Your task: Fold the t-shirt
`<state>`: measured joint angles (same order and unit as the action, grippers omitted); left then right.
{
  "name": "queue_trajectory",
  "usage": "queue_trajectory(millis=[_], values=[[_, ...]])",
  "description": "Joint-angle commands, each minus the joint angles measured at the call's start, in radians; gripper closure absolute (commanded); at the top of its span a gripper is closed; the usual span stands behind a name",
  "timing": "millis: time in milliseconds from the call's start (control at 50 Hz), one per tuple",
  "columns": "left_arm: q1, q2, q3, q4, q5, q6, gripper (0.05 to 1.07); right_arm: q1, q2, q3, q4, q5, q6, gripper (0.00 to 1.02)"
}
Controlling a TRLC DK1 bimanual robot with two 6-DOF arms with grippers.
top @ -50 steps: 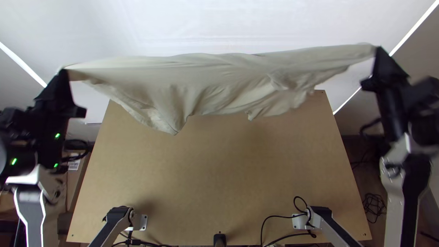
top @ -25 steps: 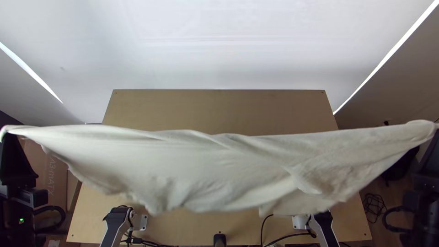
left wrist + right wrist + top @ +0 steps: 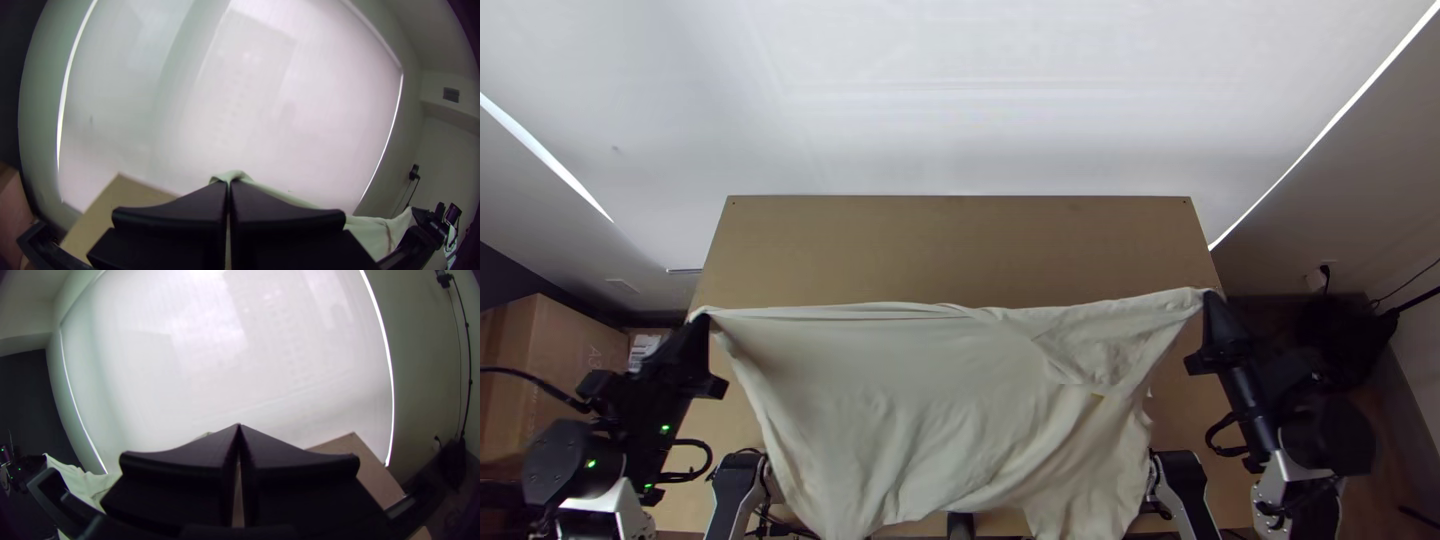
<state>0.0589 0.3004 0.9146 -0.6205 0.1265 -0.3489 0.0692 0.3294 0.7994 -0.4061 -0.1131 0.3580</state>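
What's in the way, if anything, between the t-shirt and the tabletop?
Nothing visible between the t-shirt, held up by the left gripper and right gripper, and the far part of the table. Nearer, its hanging part overlaps the left arm's base, the right arm's base and a black post; I can't tell whether it touches them.

Runs open over far bench (image 3: 950, 245) | meets t-shirt (image 3: 910, 400) across middle and near side, strung from left end effector (image 3: 702, 320) to right end effector (image 3: 1211, 298)

The t-shirt (image 3: 910, 400) has swung from 12 toward 6 o'clock — its 2 held corners closer together (left gripper (image 3: 700, 322) at 9, right gripper (image 3: 1212, 298) at 3).
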Motion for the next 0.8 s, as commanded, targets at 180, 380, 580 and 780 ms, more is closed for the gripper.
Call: queue_trajectory(millis=[180, 380, 580, 780], values=[[-0.01, -0.033, -0.296, 0.042, 0.021, -0.016, 1.05, 0.05, 0.028, -0.204, 0.062, 0.015, 0.001, 1.0], [-0.016, 0.135, -0.392, 0.163, 0.025, 0.001, 1.05, 0.053, 0.232, -0.226, 0.104, 0.015, 0.022, 1.0], [-0.021, 0.434, -0.364, 0.255, 0.016, 0.053, 1.05, 0.05, 0.491, -0.17, 0.174, 0.015, 0.059, 1.0], [-0.018, 0.706, -0.275, 0.326, 0.005, 0.077, 1.05, 0.05, 0.781, -0.04, 0.194, 0.016, 0.082, 1.0]])
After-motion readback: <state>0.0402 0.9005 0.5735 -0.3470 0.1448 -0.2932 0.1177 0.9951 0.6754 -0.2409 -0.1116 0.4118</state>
